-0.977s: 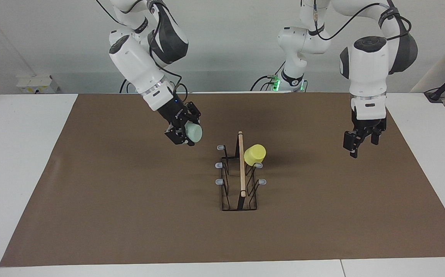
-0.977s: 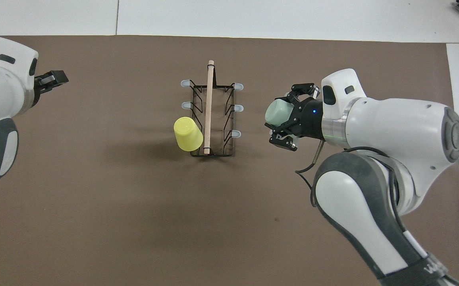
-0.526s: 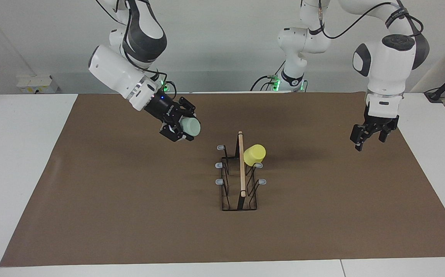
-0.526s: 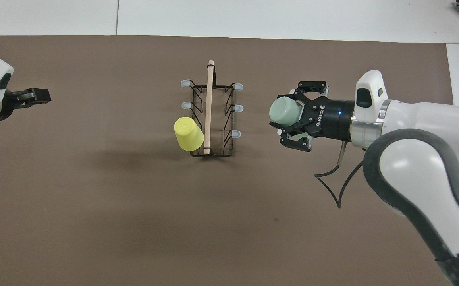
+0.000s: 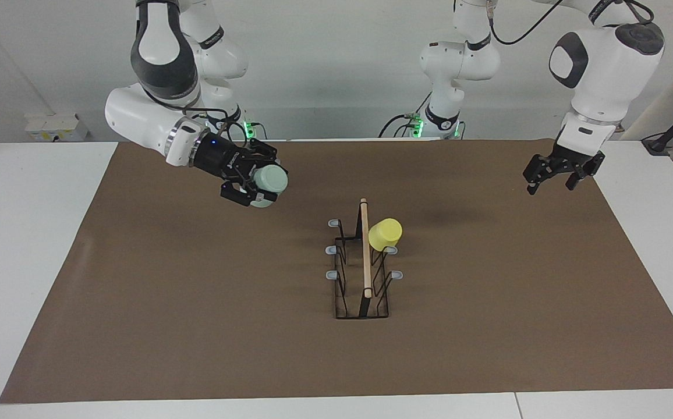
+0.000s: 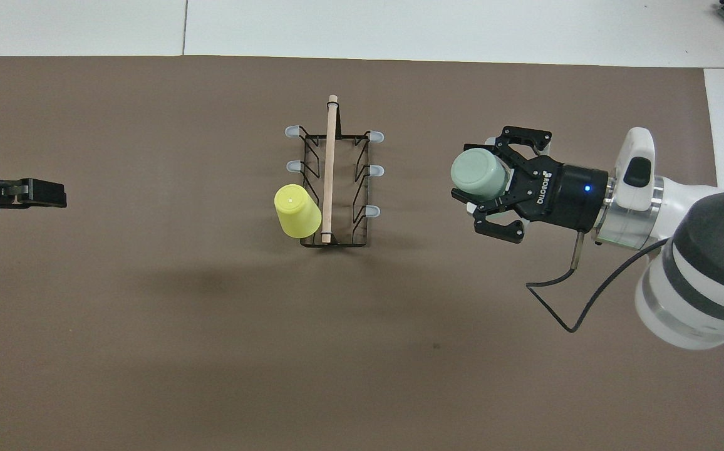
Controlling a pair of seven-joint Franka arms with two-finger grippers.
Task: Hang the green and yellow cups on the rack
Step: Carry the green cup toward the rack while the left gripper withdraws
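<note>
My right gripper [image 5: 257, 187] [image 6: 492, 190] is shut on the pale green cup [image 5: 271, 178] [image 6: 477, 174]. It holds the cup upside down and tilted in the air over the mat, beside the rack toward the right arm's end and clear of it. The rack [image 5: 365, 259] [image 6: 330, 163] is black wire with a wooden bar on top. The yellow cup [image 5: 385, 234] [image 6: 297, 210] hangs upside down on its prong nearest the robots, on the left arm's side. My left gripper [image 5: 555, 178] [image 6: 41, 193] is open and holds nothing, up over the mat's edge at the left arm's end.
A brown mat [image 5: 197, 302] [image 6: 149, 344] covers most of the white table [image 5: 28, 244]. The other grey-tipped prongs [image 5: 334, 223] [image 6: 371, 211] of the rack are bare.
The right gripper has drawn away from the rack toward the right arm's end with the green cup and has turned more level. The left gripper has pulled back toward the left arm's end.
</note>
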